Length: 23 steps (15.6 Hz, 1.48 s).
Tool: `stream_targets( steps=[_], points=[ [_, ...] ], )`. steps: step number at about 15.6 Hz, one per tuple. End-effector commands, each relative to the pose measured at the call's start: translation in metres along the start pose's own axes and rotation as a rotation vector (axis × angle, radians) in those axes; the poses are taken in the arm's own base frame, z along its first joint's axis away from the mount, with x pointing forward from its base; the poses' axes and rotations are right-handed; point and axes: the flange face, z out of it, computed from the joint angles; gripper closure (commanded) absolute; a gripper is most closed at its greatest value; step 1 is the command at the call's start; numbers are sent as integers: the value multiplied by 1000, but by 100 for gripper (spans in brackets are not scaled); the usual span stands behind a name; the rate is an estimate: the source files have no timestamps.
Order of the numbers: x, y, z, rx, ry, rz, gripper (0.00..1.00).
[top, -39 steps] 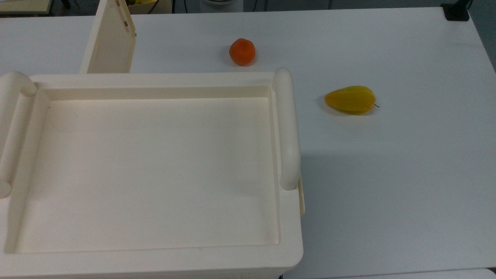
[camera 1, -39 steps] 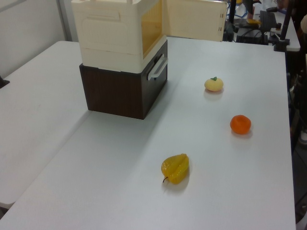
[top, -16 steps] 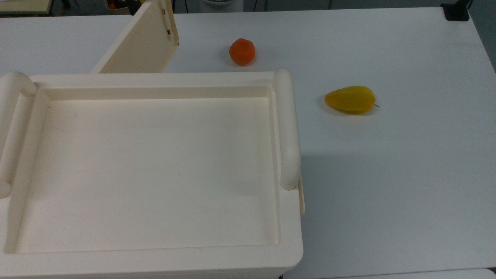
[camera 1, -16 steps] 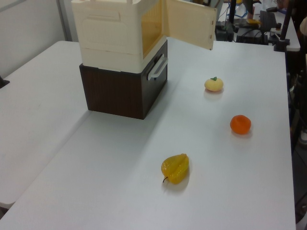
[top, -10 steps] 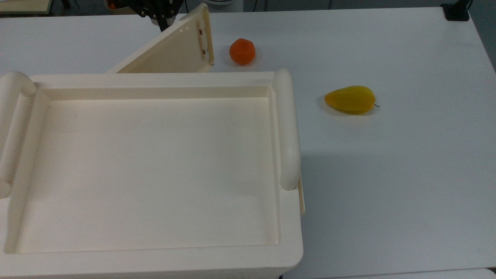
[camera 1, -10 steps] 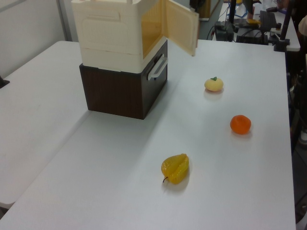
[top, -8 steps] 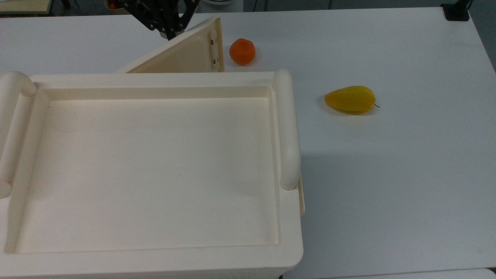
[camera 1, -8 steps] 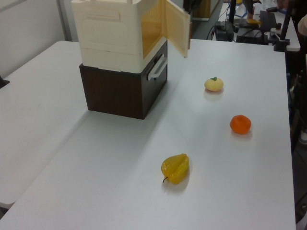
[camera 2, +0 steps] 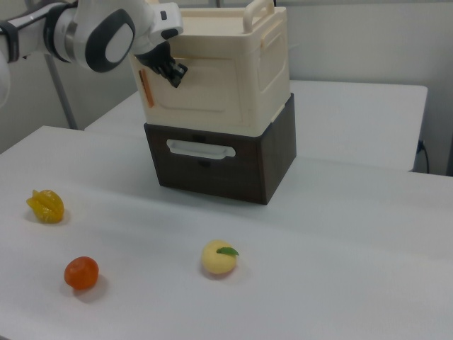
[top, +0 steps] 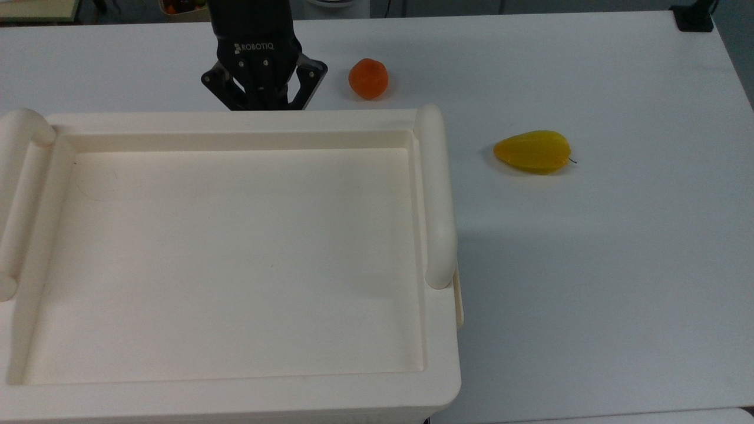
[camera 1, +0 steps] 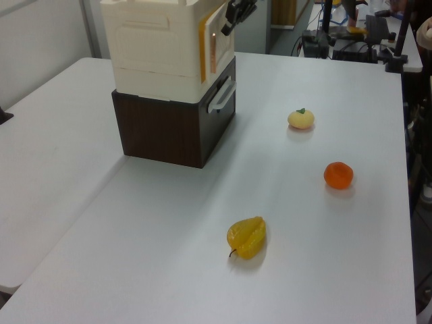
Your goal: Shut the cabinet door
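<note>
Swung nearly shut, cabinet door meets the jaws (their spread: fully shut).

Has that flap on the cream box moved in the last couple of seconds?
Yes. The door has swung in toward the cabinet and is now almost shut against its front, while the orange stays put.

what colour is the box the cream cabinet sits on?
Dark brown, wood-look box with a pale bar handle on its front; clearest in the right view.
</note>
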Motion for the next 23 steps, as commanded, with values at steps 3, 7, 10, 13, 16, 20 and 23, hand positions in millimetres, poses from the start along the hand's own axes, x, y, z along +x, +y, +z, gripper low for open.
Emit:
stream_targets(
  steps=[3,7,10,13,16,20,23],
  points=[
    [-4,-2,5,10,21,22,100],
    [-1,-2,9,9,53,18,100],
    [2,0,9,12,97,25,100],
    [2,-1,9,14,97,20,100],
    [-5,0,13,1,70,6,100],
    [-29,5,21,-45,-56,-32,100],
    [-44,6,22,-113,-196,-86,100]
  ],
)
